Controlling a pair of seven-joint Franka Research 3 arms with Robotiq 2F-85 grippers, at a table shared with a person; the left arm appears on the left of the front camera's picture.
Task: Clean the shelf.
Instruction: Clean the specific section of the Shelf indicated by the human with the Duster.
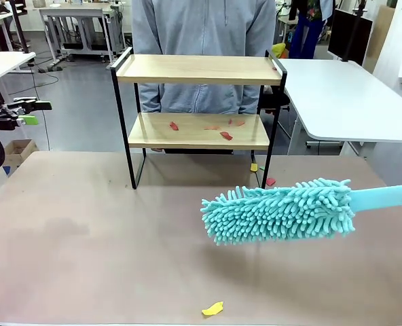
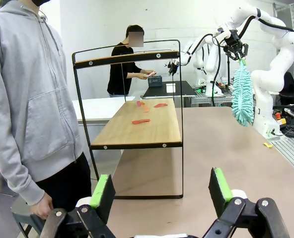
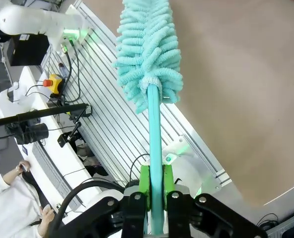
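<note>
A yellow scrap (image 1: 212, 309) lies on the brown table (image 1: 85, 244) close to its near edge.

Beyond it, the right gripper (image 3: 156, 181) is clamped on the flat handle of a teal chenille duster (image 1: 279, 210), with both green pads pressed against the handle's sides. The duster's long axis runs across the table. Its fluffy head points to the robot's left and sits slightly lower than the handle, which exits at the picture's right edge. The head casts a shadow on the tabletop beneath it.

The left gripper (image 2: 162, 191) hangs off the table's left side, well apart from the duster, with its fingers spread wide and nothing between them.

A broad stretch of bare tabletop lies left of the duster and extends to the shelf's legs. A small red scrap (image 1: 270, 181) and a yellow one (image 1: 254, 167) lie just beside the right front leg.

The shelf (image 1: 199, 69) stands upright at the table's far edge, near the middle. Its long axis is parallel to that edge and its open long side faces the robot. Raised black rails close the two short ends. The duster head is in front of the shelf's right half and does not touch it.

Several red scraps (image 1: 226, 135) lie on the lower board, from centre to right. The gap between the boards is open along the front.

A person in a grey hoodie (image 1: 201, 27) stands directly behind the shelf.
</note>
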